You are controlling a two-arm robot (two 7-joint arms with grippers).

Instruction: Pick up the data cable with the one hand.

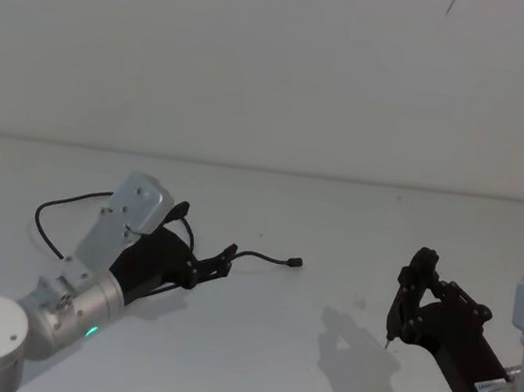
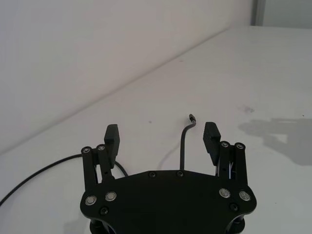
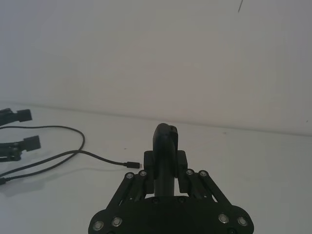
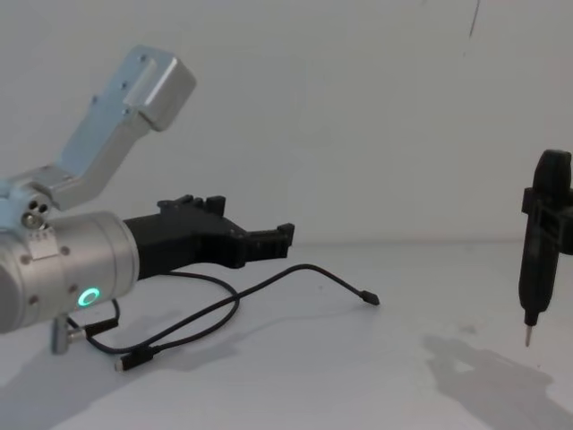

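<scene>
Lower left of the head view first: the silver left arm [image 1: 58, 300] comes in from the bottom-left corner. The left gripper [image 1: 220, 260] ends up a bit left of centre, pointing toward the middle of the frame. That arm's wrist cam shows the claw spread wide, both fingers [image 2: 111, 138] well apart and nothing pinched.

The data cable [image 2: 183, 146] runs straight out through the gap between them. As far as I can see it touches neither pad, and it ends in a small plug [image 2: 191, 117] just past the tips.

In the chest view the claw hangs above the white table [image 4: 358, 385] in the left half of the frame. The cable lies on the surface underneath, snaking from its other plug [image 4: 125, 363] near the lower left up to the plug just right of centre. The head view also catches a loop of it arcing out at mid-left, on the far side of the arm.

Over on the right, the right gripper [image 1: 423, 265] sits in the lower right of the head view, well apart from the cable. Its own wrist cam shows its fingers [image 3: 165, 146] closed on a black pen-like tool. In the chest view it stands upright at the right edge, clear of the table.
</scene>
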